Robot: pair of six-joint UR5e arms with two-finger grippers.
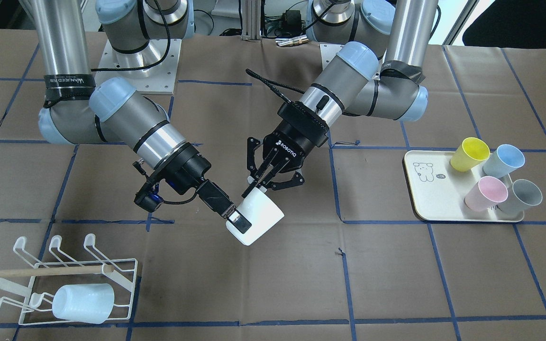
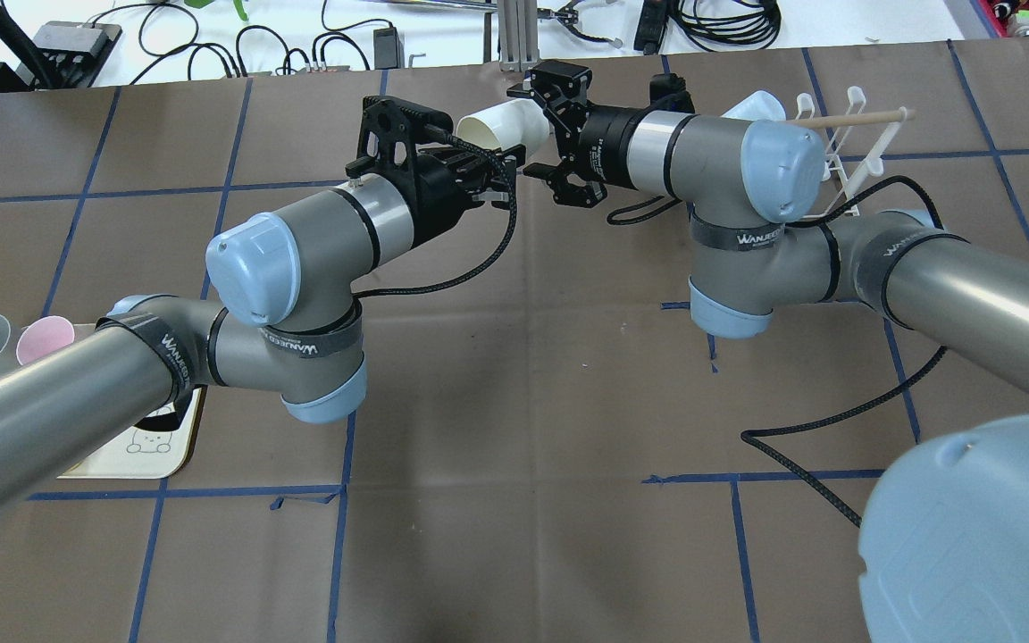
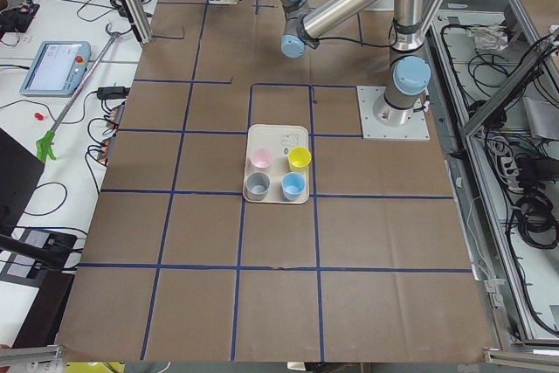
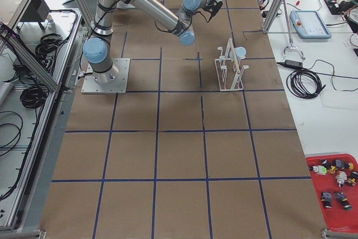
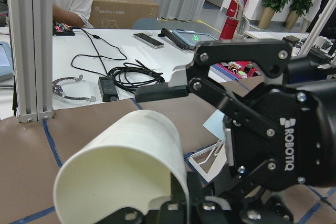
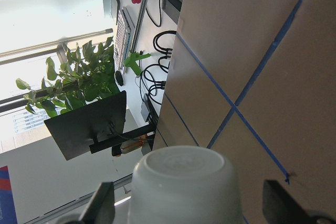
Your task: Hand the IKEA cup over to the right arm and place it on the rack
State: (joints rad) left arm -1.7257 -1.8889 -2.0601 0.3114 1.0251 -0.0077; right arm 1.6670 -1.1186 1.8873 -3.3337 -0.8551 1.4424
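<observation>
IKEA cup, white, hangs in the air between the two grippers, well to the robot's left of the rack and clear of it. It lies on its side, and its long axis is what matters: the mouth faces the left gripper, the right gripper comes at the side, near the base. The left gripper is clenched on the rim, pinching the wall at the mouth's lower edge, as its own wrist view shows. The right gripper is spread wide, its fingers standing either side of the base with a gap on both sides, one above the cup and one below (the opening plane is upright, so the front-facing view shows only the upper finger, lying over the cup). Whether that upper finger touches the wall I cannot tell from there; the left wrist view suggests a sliver of space. I judge that the handover turns on the right jaws closing squarely across the base end, since the axis runs across their approach and the rack lies on that arm's side.
</observation>
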